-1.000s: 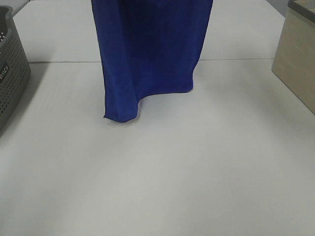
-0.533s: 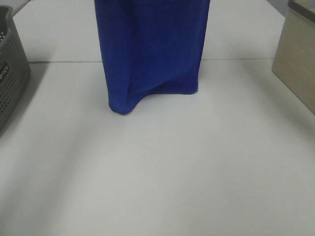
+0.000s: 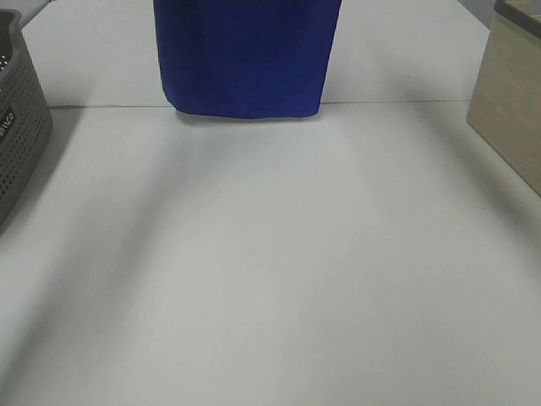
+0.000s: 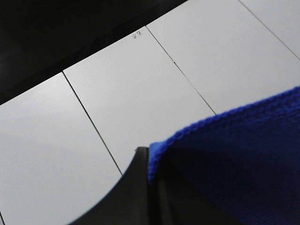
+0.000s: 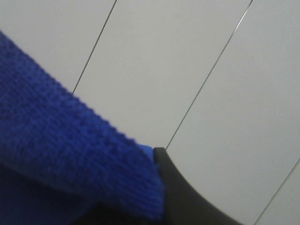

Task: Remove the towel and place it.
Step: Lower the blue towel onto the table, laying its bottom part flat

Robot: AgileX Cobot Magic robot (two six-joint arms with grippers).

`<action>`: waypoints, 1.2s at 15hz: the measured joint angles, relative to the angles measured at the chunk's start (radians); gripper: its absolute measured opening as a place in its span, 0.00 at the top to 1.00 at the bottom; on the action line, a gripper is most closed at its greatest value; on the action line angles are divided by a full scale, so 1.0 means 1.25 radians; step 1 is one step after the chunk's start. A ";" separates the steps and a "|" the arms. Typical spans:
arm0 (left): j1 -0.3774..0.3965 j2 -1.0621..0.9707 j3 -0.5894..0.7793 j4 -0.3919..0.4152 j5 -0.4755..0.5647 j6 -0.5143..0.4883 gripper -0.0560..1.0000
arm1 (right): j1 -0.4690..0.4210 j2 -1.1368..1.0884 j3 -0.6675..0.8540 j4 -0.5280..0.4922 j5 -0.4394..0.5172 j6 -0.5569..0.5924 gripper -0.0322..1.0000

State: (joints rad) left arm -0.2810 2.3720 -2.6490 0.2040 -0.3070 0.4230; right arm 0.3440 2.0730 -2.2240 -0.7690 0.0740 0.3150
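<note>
The left claw (image 4: 153, 190) is clamped on one top corner of the towel (image 4: 234, 164), whose stitched hem runs out from its dark finger. The right claw (image 5: 157, 206) pinches the other top corner the same way. Beneath the two claws, the one towel hangs as a flat blue sheet, its lower hem level. Whether the hem touches the tabletop (image 3: 270, 271) cannot be told. Below the claws a broad white stretch gives free room. One grey perforated basket (image 3: 17, 127) stands outward of the left claw and one beige box (image 3: 507, 110) outward of the right, both well apart from the towel.
</note>
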 joint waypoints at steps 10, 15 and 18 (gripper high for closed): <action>0.000 0.034 -0.010 0.000 0.062 -0.001 0.95 | 0.001 0.025 -0.003 0.069 0.089 0.006 0.95; -0.011 0.001 -0.010 -0.002 0.225 -0.032 0.95 | 0.001 -0.009 -0.003 0.234 0.232 -0.059 0.95; -0.032 -0.032 -0.010 -0.009 0.382 -0.042 0.95 | 0.001 -0.039 -0.003 0.323 0.295 -0.124 0.95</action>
State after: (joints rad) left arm -0.3210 2.3320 -2.6610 0.1930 0.1700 0.3710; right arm 0.3450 2.0240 -2.2280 -0.3650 0.4430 0.1600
